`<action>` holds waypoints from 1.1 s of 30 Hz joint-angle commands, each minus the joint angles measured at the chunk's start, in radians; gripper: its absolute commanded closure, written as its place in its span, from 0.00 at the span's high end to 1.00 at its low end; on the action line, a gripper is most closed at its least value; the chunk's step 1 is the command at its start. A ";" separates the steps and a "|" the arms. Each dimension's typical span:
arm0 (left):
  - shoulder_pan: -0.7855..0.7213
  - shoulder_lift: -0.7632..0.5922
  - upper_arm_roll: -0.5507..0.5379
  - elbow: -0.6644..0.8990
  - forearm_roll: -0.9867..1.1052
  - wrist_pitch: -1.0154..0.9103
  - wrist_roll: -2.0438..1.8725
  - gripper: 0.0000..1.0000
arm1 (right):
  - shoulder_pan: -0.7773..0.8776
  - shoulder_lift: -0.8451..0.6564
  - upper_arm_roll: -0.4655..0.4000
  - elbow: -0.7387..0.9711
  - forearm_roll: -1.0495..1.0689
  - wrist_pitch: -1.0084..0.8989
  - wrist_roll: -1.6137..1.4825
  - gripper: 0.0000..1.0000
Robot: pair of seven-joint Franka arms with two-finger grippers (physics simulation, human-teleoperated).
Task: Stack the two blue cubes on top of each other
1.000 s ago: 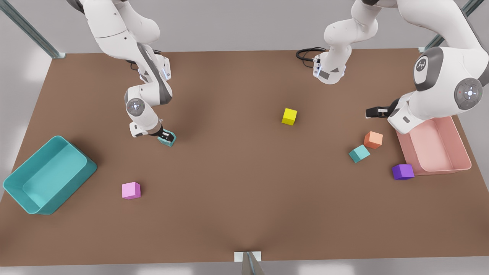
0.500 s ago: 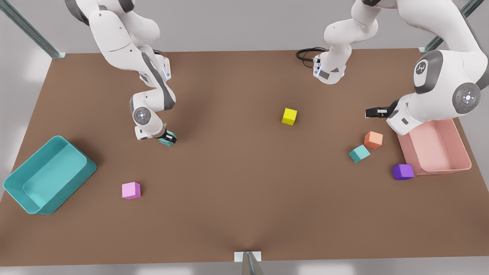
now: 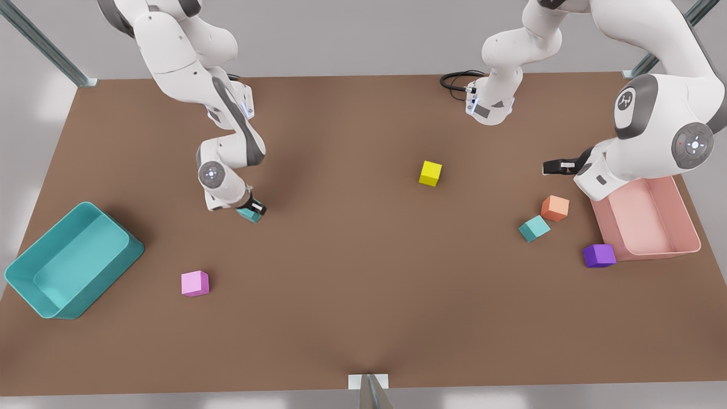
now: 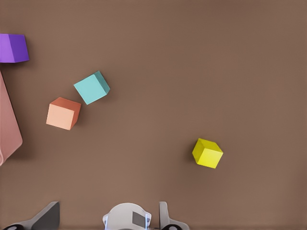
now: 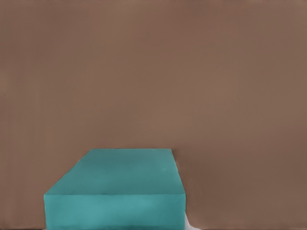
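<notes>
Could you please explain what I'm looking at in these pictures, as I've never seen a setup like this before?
These are simulator renders of two white robot arms working over a brown table, each ending in a two-finger claw. One picture is a front view looking down on the whole scene. The other two come from cameras on the arms' wrists.

On the table lie small cubes: yellow, orange, purple, pink and two teal ones. There is also a teal bin and a pink bin.

The right claw, at the front view's left, is shut on one teal cube; its wrist camera sees that cube up close. The left claw waits near the pink bin, behind the other teal cube. The aim is to stack the two teal cubes.
</notes>
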 commanded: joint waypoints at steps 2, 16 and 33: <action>0.000 -0.001 -0.001 0.000 0.001 -0.002 0.001 1.00 | 0.010 0.016 0.056 0.125 0.139 -0.149 -0.057 0.65; 0.010 0.117 0.007 0.000 0.074 0.139 -0.103 1.00 | 0.473 0.631 0.010 1.012 0.350 -0.112 0.339 0.67; -0.088 0.183 0.298 -0.486 0.010 0.945 -0.409 1.00 | -0.014 0.490 -0.019 1.405 0.014 -1.174 -0.116 1.00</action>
